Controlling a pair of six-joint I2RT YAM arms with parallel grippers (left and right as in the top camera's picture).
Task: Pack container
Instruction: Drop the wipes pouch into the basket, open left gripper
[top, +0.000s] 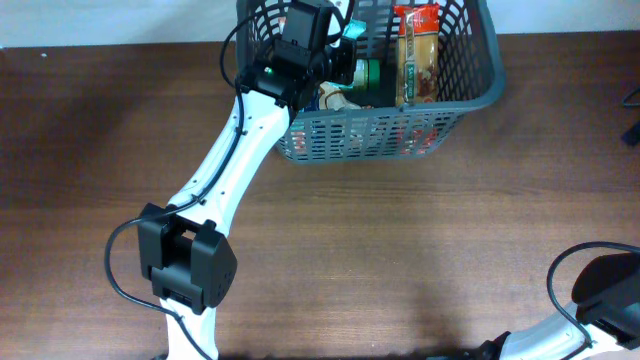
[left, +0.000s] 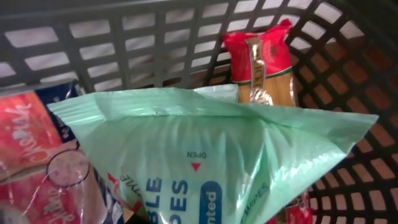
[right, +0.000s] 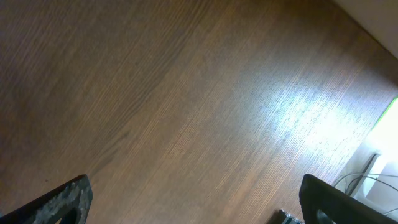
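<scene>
The container (top: 370, 135) is standing on the table (top: 400, 250) at the far edge, right of centre. The left arm (top: 225, 180) is reaching into it from the near left, and the left claw (top: 340, 45) is hanging inside the left half of the container.

In the left wrist view, a pale green wipes pack (left: 205, 155) is filling most of the picture and covering the claw fingers. The left claw is grasping the pack. Behind the pack, a pasta packet (left: 264, 68) with a red top is leaning against the slotted wall (left: 124, 31). A red printed packet (left: 31, 149) is lying to the left of the pack.

The right arm (top: 605, 290) is sitting at the near right corner, well apart from the container. The right claw (right: 199, 208) is released, its fingertips (right: 62, 199) spread wide over bare table (right: 186, 93), with nothing between them.
</scene>
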